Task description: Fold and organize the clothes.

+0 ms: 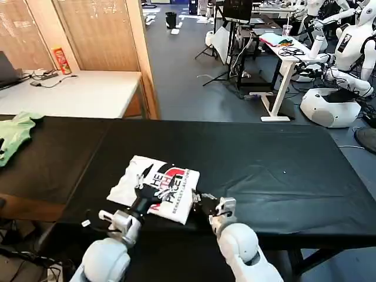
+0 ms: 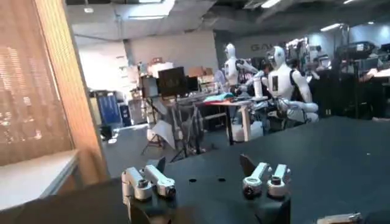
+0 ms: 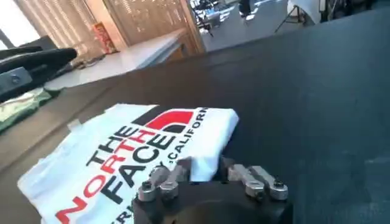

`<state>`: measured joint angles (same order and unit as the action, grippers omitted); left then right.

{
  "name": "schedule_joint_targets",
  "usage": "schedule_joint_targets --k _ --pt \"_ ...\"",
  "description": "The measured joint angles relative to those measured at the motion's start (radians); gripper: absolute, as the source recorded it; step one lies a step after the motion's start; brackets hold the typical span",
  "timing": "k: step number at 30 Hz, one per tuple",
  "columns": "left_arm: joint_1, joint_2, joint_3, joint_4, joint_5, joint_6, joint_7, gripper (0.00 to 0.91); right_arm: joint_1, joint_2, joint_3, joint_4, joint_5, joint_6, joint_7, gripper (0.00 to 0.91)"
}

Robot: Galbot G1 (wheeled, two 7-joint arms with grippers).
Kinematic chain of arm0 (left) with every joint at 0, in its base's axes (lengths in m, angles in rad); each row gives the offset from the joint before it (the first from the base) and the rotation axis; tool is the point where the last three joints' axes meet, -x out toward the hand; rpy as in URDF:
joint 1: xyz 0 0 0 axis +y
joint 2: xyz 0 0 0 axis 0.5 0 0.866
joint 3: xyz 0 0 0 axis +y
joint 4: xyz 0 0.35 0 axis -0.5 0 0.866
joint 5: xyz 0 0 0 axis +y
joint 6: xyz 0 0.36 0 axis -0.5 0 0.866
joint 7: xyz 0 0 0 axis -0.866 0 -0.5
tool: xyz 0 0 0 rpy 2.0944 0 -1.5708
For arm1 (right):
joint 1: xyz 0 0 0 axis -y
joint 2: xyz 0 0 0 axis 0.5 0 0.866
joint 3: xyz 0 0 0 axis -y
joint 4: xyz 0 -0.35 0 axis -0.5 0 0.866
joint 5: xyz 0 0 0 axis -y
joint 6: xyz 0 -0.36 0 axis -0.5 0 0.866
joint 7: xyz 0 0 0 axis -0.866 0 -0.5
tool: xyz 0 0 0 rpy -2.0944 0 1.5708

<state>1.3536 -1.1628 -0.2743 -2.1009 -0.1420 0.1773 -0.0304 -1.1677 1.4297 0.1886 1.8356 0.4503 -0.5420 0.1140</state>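
The clothes, a white T-shirt [image 1: 154, 187] with a black-and-red print, lie folded into a rectangle near the front edge of the black table [image 1: 264, 170]. My left gripper [image 1: 150, 187] hovers over the shirt's middle; in the left wrist view it [image 2: 204, 167] is open with nothing between its fingers. My right gripper [image 1: 201, 202] sits at the shirt's near right corner. In the right wrist view the shirt [image 3: 131, 149] lies just ahead, and one white corner of it rests between the right gripper's [image 3: 206, 170] parted fingers.
A light green garment [image 1: 14, 134] lies at the table's far left end. A white desk [image 1: 70, 91] with a red can stands behind on the left. Other robots and desks stand across the room at the right.
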Motion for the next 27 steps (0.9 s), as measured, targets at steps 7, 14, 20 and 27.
schedule_joint_targets --k 7,14,20,27 --pt "0.029 -0.015 -0.025 0.006 0.009 -0.023 -0.012 0.878 0.065 -0.054 0.055 -0.044 0.026 -0.003 -0.042 0.059" --pt "0.054 -0.023 -0.044 0.024 -0.006 -0.051 -0.051 0.878 0.117 -0.183 0.088 -0.058 0.038 -0.024 -0.096 0.878" --pt "0.076 -0.026 -0.055 0.043 -0.023 -0.078 -0.074 0.878 0.030 -0.244 0.106 0.059 -0.009 0.034 -0.061 0.878" --pt "0.119 -0.012 -0.064 0.007 -0.143 -0.025 -0.138 0.878 -0.142 -0.249 0.127 0.189 -0.190 0.236 0.013 0.878"
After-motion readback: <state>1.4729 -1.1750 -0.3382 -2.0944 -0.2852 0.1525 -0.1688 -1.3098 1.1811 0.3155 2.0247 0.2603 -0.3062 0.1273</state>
